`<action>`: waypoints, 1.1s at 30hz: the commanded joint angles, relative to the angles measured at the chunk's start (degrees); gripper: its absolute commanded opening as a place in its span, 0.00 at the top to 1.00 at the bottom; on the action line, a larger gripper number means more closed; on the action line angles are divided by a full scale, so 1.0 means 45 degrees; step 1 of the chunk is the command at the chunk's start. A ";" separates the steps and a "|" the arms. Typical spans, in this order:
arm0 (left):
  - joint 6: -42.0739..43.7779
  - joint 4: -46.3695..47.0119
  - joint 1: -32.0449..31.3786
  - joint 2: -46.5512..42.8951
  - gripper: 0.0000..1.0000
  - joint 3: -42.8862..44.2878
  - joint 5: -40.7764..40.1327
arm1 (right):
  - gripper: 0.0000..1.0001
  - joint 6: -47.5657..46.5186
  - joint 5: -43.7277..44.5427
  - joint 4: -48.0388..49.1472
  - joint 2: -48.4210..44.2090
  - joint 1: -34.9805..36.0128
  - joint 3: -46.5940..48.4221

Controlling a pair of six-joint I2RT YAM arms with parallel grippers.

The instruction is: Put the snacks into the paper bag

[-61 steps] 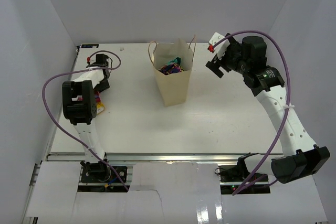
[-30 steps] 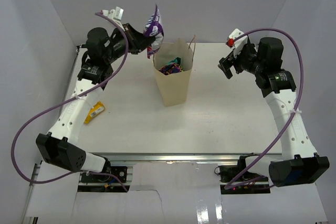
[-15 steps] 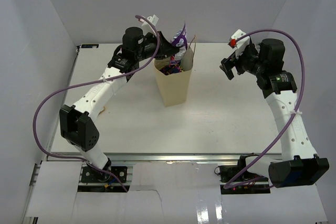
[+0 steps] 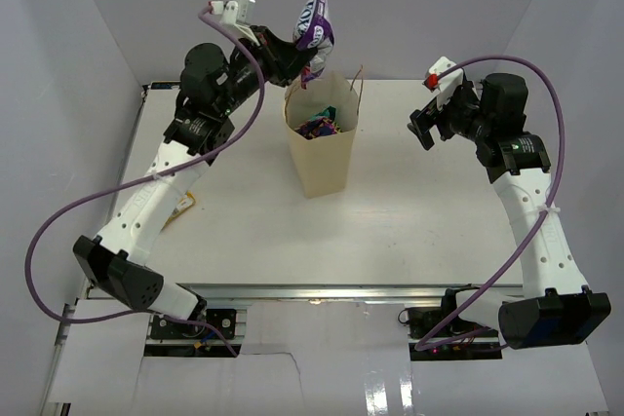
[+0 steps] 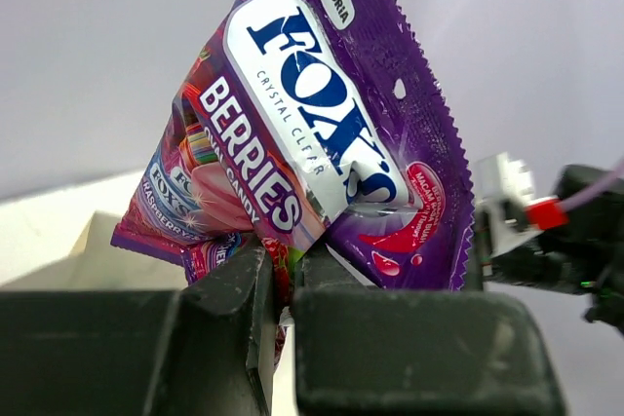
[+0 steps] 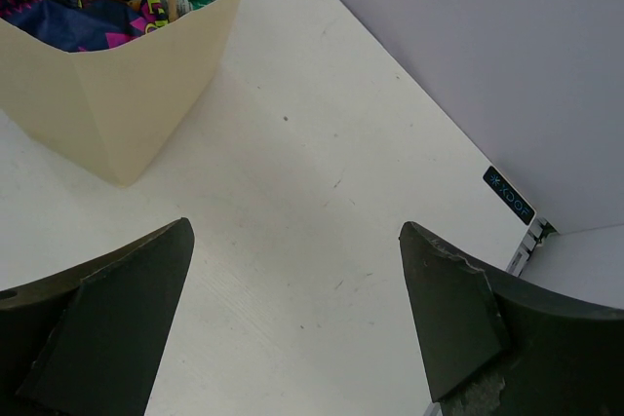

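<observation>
The tan paper bag (image 4: 320, 148) stands upright at the table's middle back with several snack packets (image 4: 317, 127) inside; it also shows in the right wrist view (image 6: 127, 75). My left gripper (image 4: 292, 58) is shut on a purple candy bag (image 4: 314, 24), holding it high above the paper bag's left rear rim. In the left wrist view the purple bag (image 5: 322, 143) fills the frame, pinched between my fingers (image 5: 234, 309). My right gripper (image 4: 421, 127) is open and empty, raised right of the paper bag. A small yellow-orange packet (image 4: 179, 206) lies on the table at the left.
White walls close in the table on the left, back and right. The left arm (image 4: 156, 192) arches over the table's left side. The table's front edge (image 4: 322, 289) meets a metal rail.
My left gripper lifted the purple bag from the table's left, swung it to the paper bag's mouth, then raised it up and back to the left. The right arm barely moved.
</observation>
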 commanded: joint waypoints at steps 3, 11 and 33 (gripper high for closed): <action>-0.0316 0.1470 -0.0022 -0.0719 0.95 0.0295 -0.0067 | 0.08 0.0214 -0.0279 0.0486 -0.0122 -0.0102 -0.0002; -0.1255 0.1470 -0.0022 0.0922 0.95 0.0198 0.1145 | 0.08 0.0195 -0.0123 0.0467 -0.0200 -0.0141 -0.0081; 0.0774 -0.2200 -0.0022 -0.0380 0.29 0.1275 -0.2260 | 0.08 0.0389 -0.0337 0.0506 -0.0336 -0.0395 -0.0588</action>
